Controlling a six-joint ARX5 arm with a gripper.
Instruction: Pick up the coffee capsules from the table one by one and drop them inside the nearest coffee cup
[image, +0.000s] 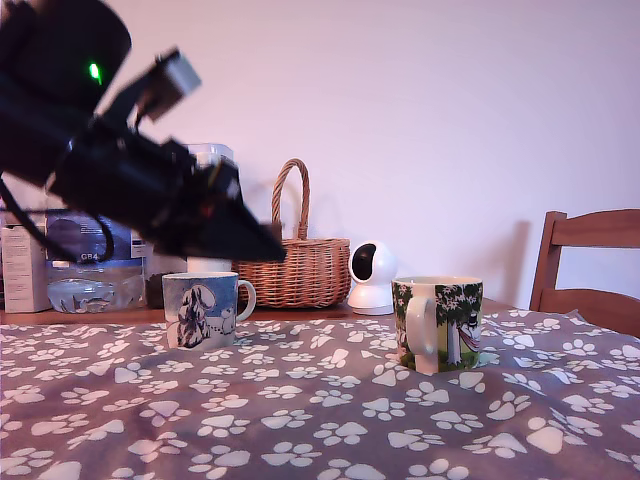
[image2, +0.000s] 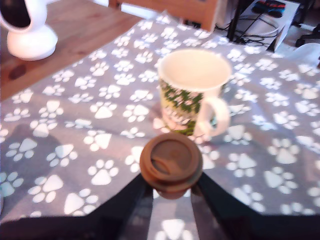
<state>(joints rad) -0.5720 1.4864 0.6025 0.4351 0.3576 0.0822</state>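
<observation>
Desk (image: 330, 420) draped in paw-print cloth; wicker basket (image: 292, 262) behind. Gripper (image2: 171, 186) closed on brown coffee capsule (image2: 171, 162), raised above cloth, near green tree-patterned mug (image2: 194, 90). Capsule judged light, rigid, smooth plastic; best held across tapered body below rim.

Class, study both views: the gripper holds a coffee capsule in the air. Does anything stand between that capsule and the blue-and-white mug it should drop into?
Nothing visible does. The coffee capsule sits clamped in the gripper, raised above the table. The blue-and-white mug stands below, its mouth uncovered. The green mug stands apart at the exterior view's right.
</observation>
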